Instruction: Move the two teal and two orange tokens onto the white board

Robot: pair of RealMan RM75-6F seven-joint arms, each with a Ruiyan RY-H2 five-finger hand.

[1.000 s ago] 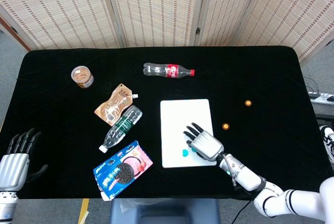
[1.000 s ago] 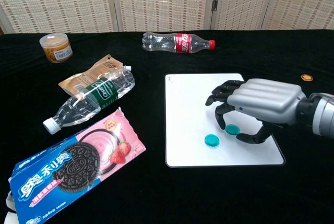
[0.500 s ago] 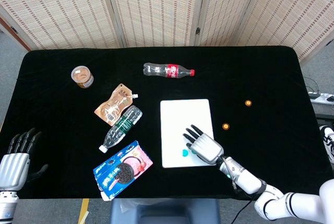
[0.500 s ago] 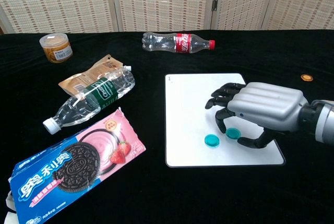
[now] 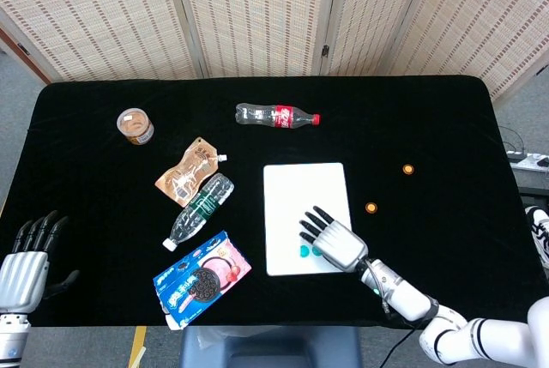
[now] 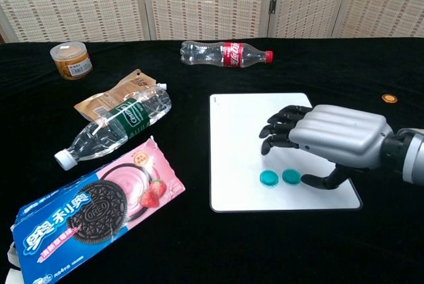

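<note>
Two teal tokens on the white board [image 6: 238, 138], right hand [image 6: 328, 142] poised above them

Both lie side by side near the board's front edge — the left teal token [image 6: 268, 178] just ahead of the fingertips and the right teal token [image 6: 291, 176] just off the tip of the thumb, but not touched. That hand holds nothing, its fingers spread and bent downward. Off the board, on the black table [image 5: 103, 205], the near orange token [image 5: 371, 208] sits a little past the hand on its outer side, and the far orange token [image 5: 408, 169] lies further out the same way. Far across the table — at its near left corner — the left hand [image 5: 26, 261] hangs empty with fingers apart.
</note>
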